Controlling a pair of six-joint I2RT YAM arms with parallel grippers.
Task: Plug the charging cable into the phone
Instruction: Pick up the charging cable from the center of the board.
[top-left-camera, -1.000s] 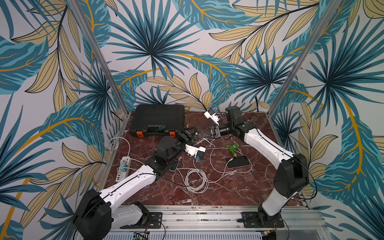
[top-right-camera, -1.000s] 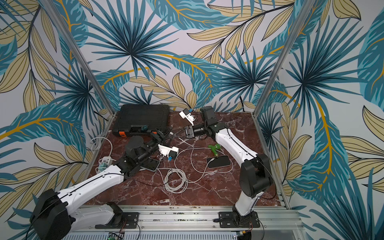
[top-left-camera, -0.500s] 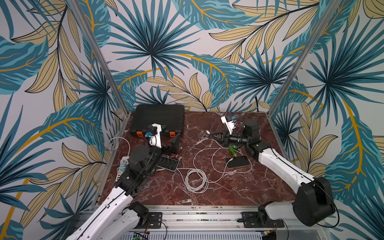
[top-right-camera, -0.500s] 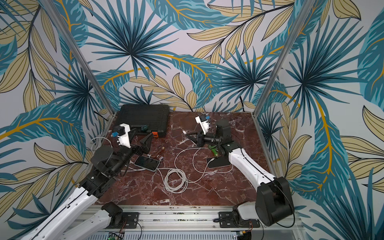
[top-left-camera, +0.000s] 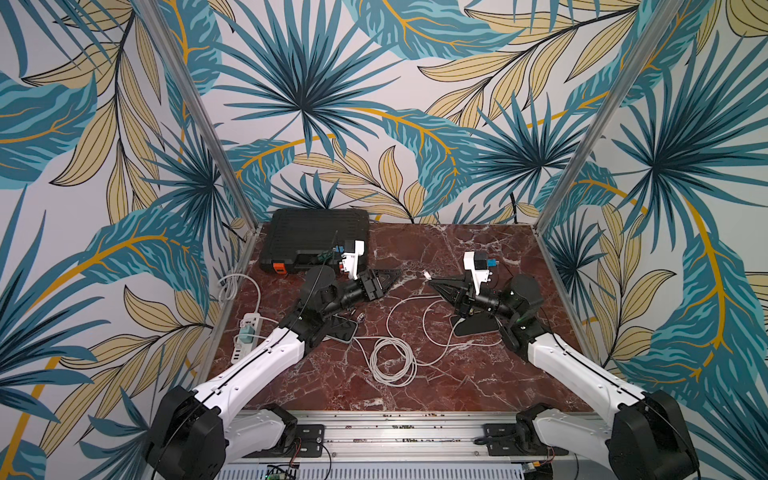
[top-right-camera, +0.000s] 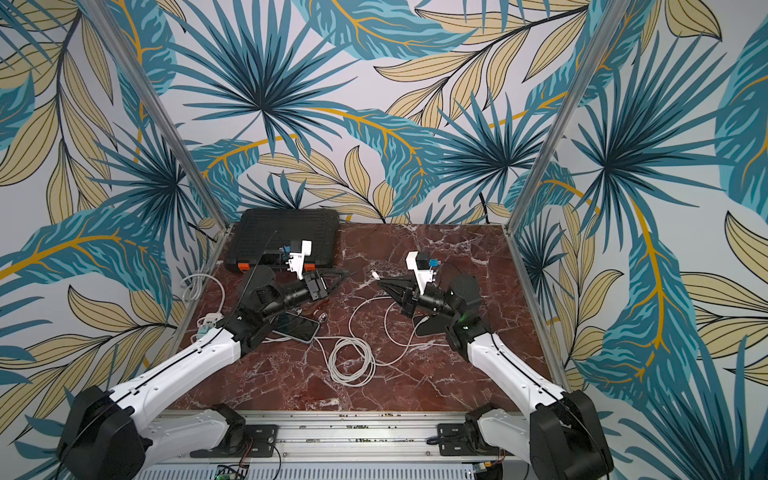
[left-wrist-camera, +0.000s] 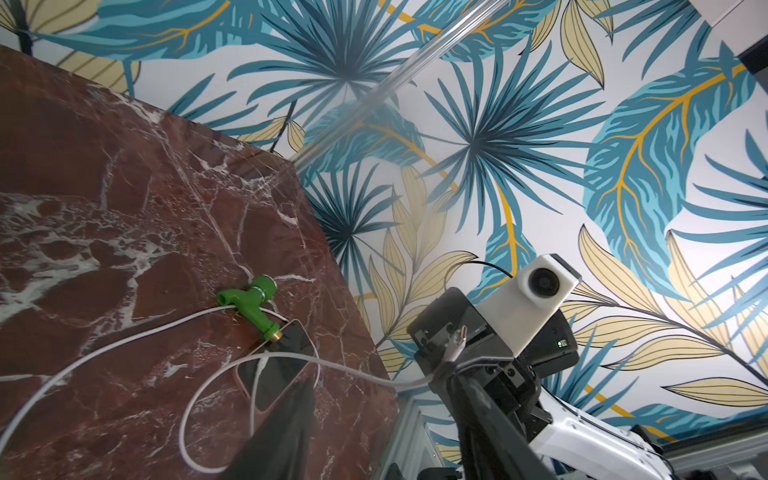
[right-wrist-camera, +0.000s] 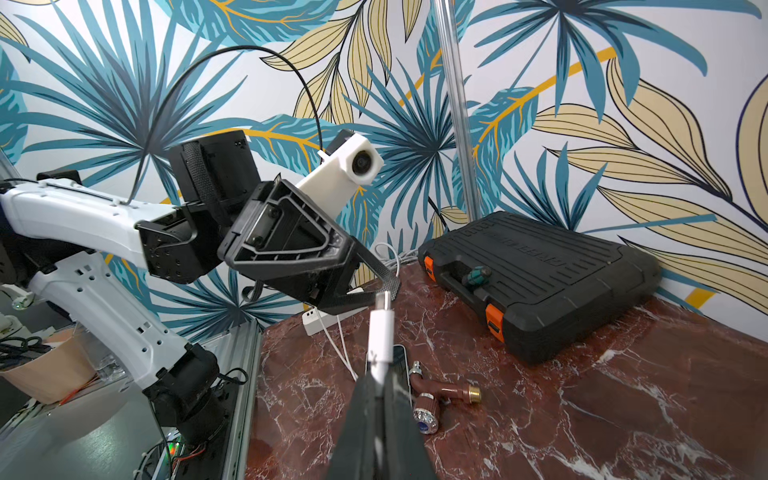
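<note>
right gripper (right-wrist-camera: 376, 373) is pressed together on the white plug (right-wrist-camera: 381, 332) of the charging cable (top-left-camera: 374, 361). it pinches the sleeve so the metal tip sticks out bare, lifted above the bench (top-left-camera: 457, 395) and aimed across at the left gripper (top-left-camera: 388, 279). that one hangs opposite with its fingers partly spread and nothing between them. so the pick-up half looks done and the plugging itself is all to come, since the plug is in the air, well apart from either handset. a phone (top-right-camera: 301, 328) lies flat by the left arm, partly under it, and a second phone (left-wrist-camera: 274, 370) lies by the right arm (which of the two is meant i cannot tell). my reading is that what's left is steadying a phone, lining the tip up with its port and pushing it home. both top views give the layout, with slack cable coiled mid-bench and the two arms nose to nose, but they show the plug as a mere white speck. the right wrist view shows the pinch plainly, plus a brown tap fitting (right-wrist-camera: 444, 395) just beside the phone. only the left wrist view shows a green tap fitting (left-wrist-camera: 249, 305) lying at the second phone's end and the cable draped over its screen, which the right arm hides from above.
</note>
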